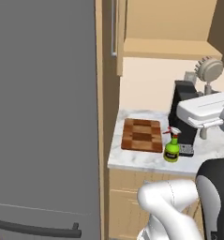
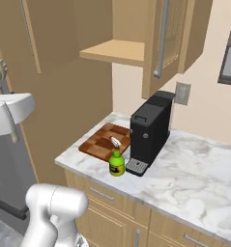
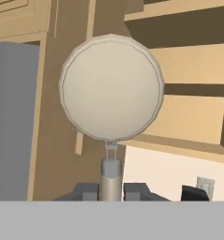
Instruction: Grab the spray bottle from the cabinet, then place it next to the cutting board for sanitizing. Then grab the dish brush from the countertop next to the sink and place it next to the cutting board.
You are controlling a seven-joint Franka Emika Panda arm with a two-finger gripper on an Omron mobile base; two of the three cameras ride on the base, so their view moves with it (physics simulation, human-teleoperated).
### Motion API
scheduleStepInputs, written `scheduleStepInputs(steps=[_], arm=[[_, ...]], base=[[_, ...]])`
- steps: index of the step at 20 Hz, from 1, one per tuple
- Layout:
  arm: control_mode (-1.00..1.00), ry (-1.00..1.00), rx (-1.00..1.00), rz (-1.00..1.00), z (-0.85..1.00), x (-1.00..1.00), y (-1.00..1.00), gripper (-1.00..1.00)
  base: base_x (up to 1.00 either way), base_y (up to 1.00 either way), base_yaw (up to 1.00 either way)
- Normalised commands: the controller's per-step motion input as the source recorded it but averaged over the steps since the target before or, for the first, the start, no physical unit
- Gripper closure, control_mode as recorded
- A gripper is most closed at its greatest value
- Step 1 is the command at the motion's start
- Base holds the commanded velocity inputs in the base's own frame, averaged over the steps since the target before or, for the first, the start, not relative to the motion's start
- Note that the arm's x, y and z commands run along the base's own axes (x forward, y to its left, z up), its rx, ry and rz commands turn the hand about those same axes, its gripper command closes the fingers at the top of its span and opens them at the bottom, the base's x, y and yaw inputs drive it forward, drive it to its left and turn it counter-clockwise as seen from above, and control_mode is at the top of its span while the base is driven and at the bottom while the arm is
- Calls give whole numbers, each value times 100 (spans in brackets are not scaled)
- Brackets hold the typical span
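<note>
The gripper [image 3: 111, 191] is clamping the thin handle of the dish brush [image 3: 111, 88], holding its round head upright and high above the countertop [image 1: 132, 157]. The cutting board [image 1: 142, 135] is lying flat on the countertop's left end. The spray bottle [image 1: 172, 147] is standing just right of the board, beside the black coffee machine [image 2: 148, 131].
</note>
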Motion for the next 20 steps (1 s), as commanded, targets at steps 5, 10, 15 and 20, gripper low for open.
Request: scheduleStepInputs(steps=[5,10,15,20], arm=[[100,0,0,0,0,0,0,100],[100,0,0,0,0,0,0,100],[100,0,0,0,0,0,0,100],[-100,4,4,8,-4,1,-2,100]], base=[[13,2,20],[25,-4,14],[0,0,15],[0,0,5]])
